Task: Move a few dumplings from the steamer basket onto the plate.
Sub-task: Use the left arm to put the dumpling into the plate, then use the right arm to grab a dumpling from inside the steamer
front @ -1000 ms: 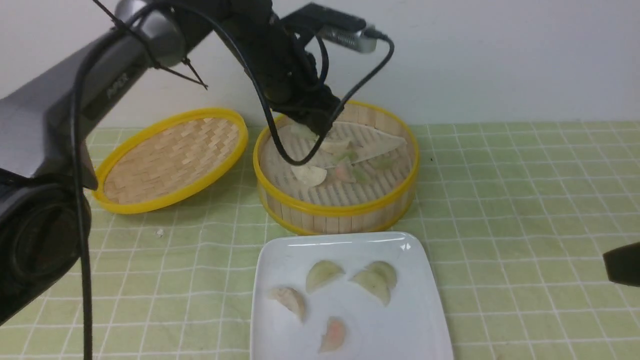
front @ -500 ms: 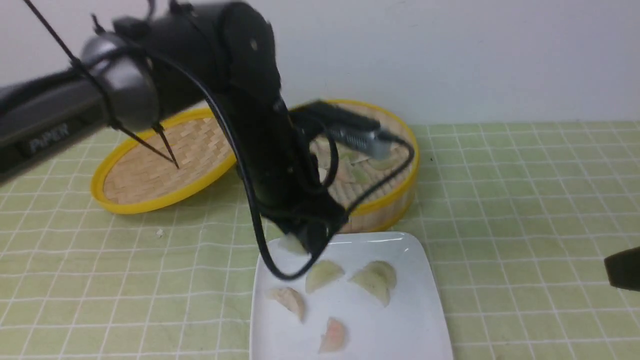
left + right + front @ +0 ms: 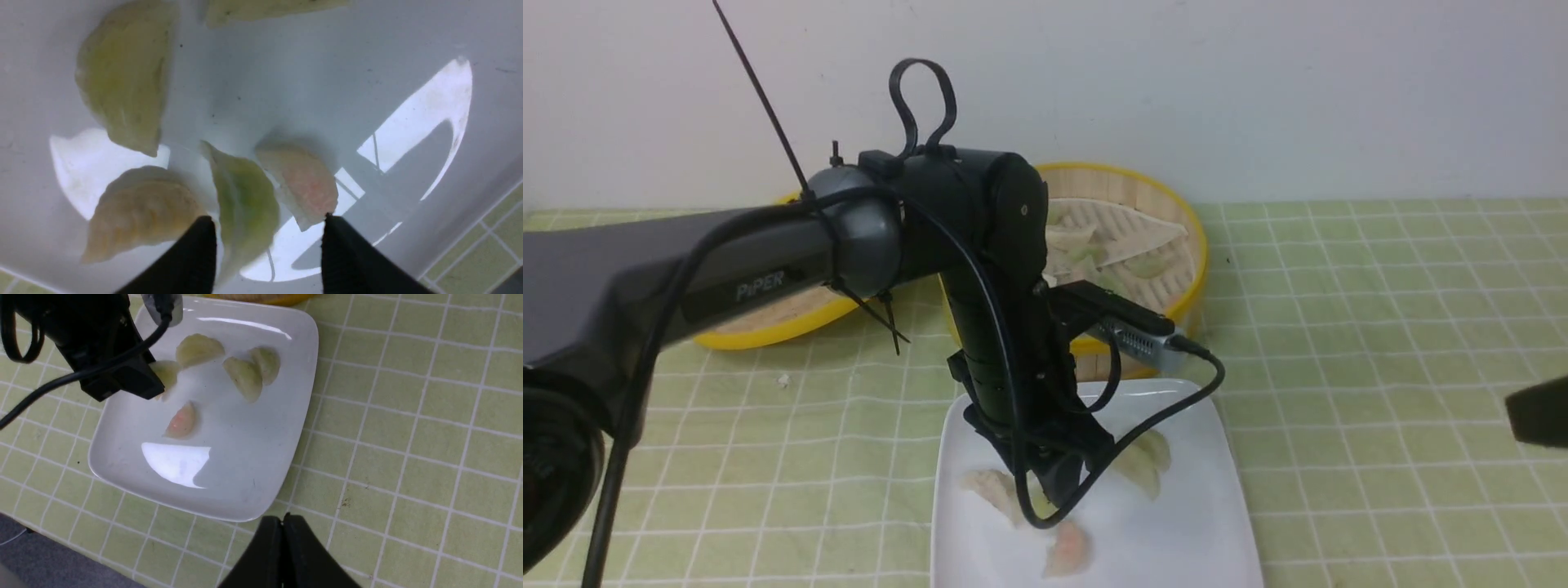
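The left gripper (image 3: 1058, 483), at the steamer basket (image 3: 1199, 263) a second ago, now hangs low over the plate (image 3: 1184, 531), jaws newly spread, a green dumpling (image 3: 245, 204) between them.

Only one word can be read: "PiPER" (image 3: 760, 284), in pale letters (on the dark left arm (image 3: 645, 273)).

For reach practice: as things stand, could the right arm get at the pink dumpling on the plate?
Probably yes: the pink dumpling lies uncovered, but the left gripper hovers right beside it.
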